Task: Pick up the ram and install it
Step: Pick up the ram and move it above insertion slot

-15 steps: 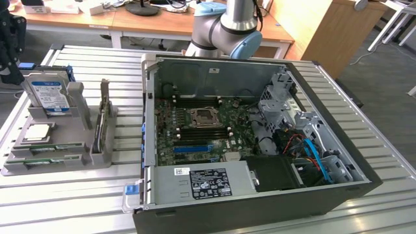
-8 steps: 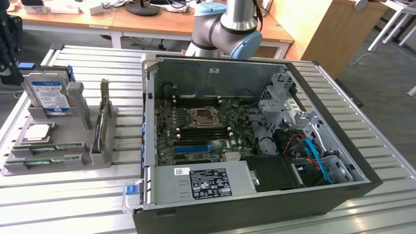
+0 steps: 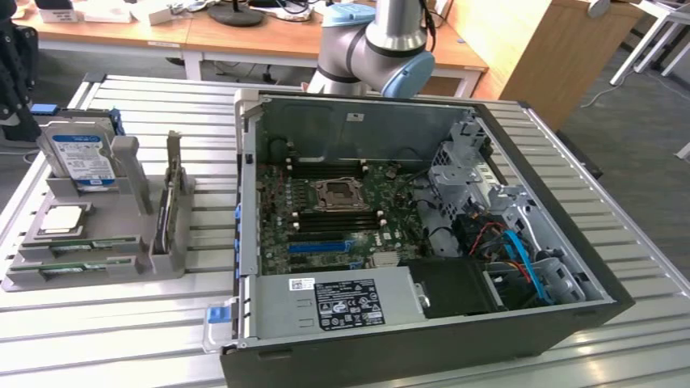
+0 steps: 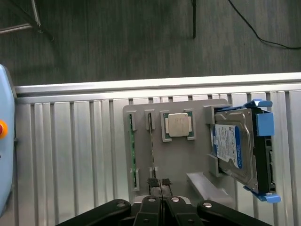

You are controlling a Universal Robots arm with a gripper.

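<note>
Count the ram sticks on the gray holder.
2. Outer ram sits in the edge slot of the holder; inner ram in the next slot, beside the CPU. None look hidden.

The ram [image 4: 132, 150] is a long, thin green stick. It stands on its thin edge in the outer slot of a gray holder [image 4: 188, 157] on the bench [image 4: 70, 155]. A second green stick [image 4: 151, 141] stands in the next slot, just beside it. Both stand upright along the holder, side by side.

The ram [image 4: 132, 150] is coloured green, its holder [image 4: 188, 157] grey; the table [image 4: 70, 155] is ribbed in pale silver.
</note>
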